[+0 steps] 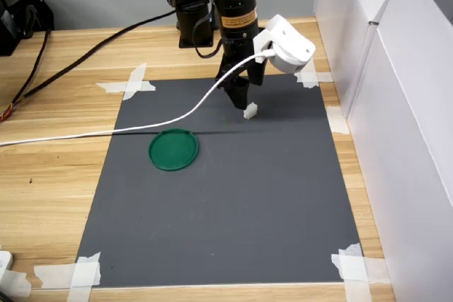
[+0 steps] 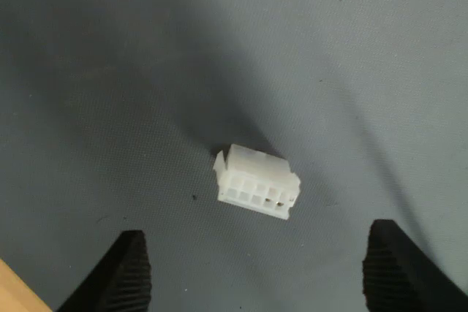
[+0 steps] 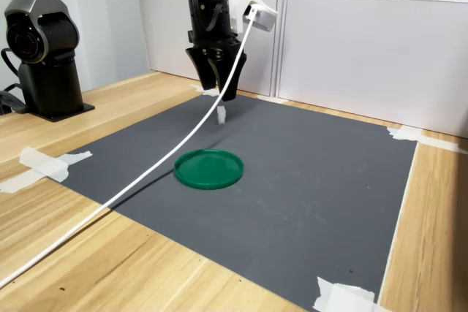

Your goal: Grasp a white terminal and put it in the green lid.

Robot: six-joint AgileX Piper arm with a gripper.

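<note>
The white terminal (image 1: 250, 110) (image 3: 221, 114) lies on the dark grey mat (image 1: 233, 210), a small blocky piece with a row of cavities facing the wrist camera (image 2: 256, 183). My gripper (image 1: 241, 98) (image 3: 218, 91) (image 2: 259, 275) hangs just above it, open, with the two ribbed black fingertips (image 2: 130, 272) spread wide to either side of the terminal and not touching it. The green lid (image 1: 173, 149) (image 3: 209, 168) rests flat on the mat with nothing in it, to the left of the terminal and nearer the camera in the first exterior view.
A white cable (image 1: 141, 129) trails from the wrist across the mat's far left part, past the lid. White tape strips (image 1: 131, 84) hold the mat's corners. White panels (image 1: 396, 104) stand along the first exterior view's right. Another black arm base (image 3: 45, 56) stands at the second exterior view's left.
</note>
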